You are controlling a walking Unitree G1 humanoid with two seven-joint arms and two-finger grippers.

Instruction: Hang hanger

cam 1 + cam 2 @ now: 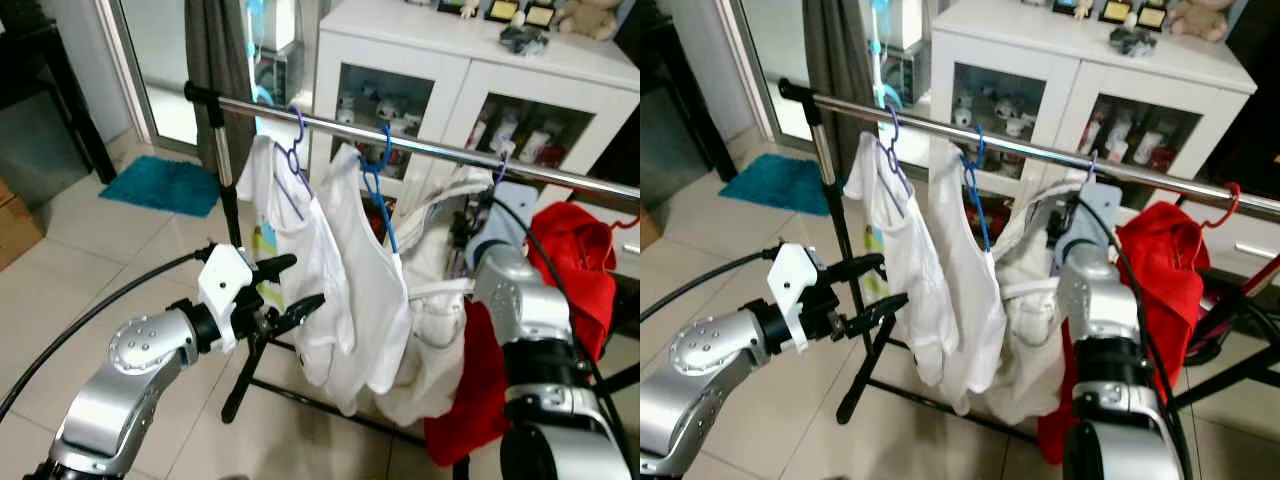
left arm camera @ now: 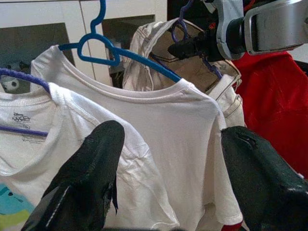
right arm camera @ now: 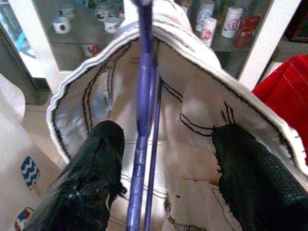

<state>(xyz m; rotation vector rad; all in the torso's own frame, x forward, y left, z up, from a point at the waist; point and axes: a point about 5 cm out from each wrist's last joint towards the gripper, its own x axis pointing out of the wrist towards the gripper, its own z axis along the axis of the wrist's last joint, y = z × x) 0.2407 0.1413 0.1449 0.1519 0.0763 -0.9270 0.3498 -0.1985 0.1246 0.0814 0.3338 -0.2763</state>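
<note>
The purple hanger [image 3: 144,96] carrying the cream garment [image 1: 440,330] has its hook over the rail [image 1: 420,145], between the blue hanger [image 1: 378,175] and the red garment [image 1: 575,270], so it seems already hung or nearly so. The right pincer [image 3: 163,159] sits just below the rail with its fingers apart on either side of the hanger's neck, not clamped, probably to steady or let go of it. The left pincer [image 1: 295,285], also apart and holding nothing, hovers beside the white shirts [image 1: 330,270] below the rail's left end, likely kept clear.
</note>
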